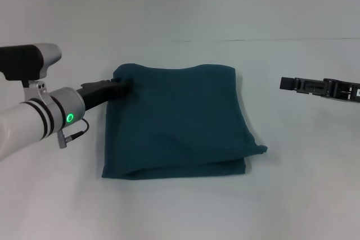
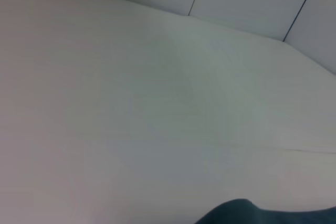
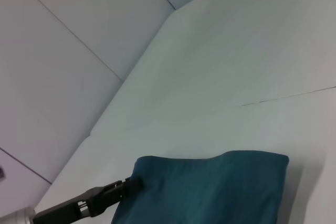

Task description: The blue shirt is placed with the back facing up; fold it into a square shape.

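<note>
Surface: we see a plain white table (image 1: 180, 212) under white walls.
Shirt: the blue shirt (image 1: 180, 125) lies folded into a rough square mid-table, plain side up, with its near right corner sticking out past the fold.
Left gripper (image 1: 125, 86): its jaws are closing on the shirt's far left corner, to pinch a small bunch of cloth.
Right gripper (image 1: 288, 84): it hangs well apart from the shirt's far right edge; we cannot tell how its jaws stand.
Risk: we judge that any pull with that corner pinched would drag the layers and skew the square.
Risk two: lifting before releasing could unfold the top layer.
</note>
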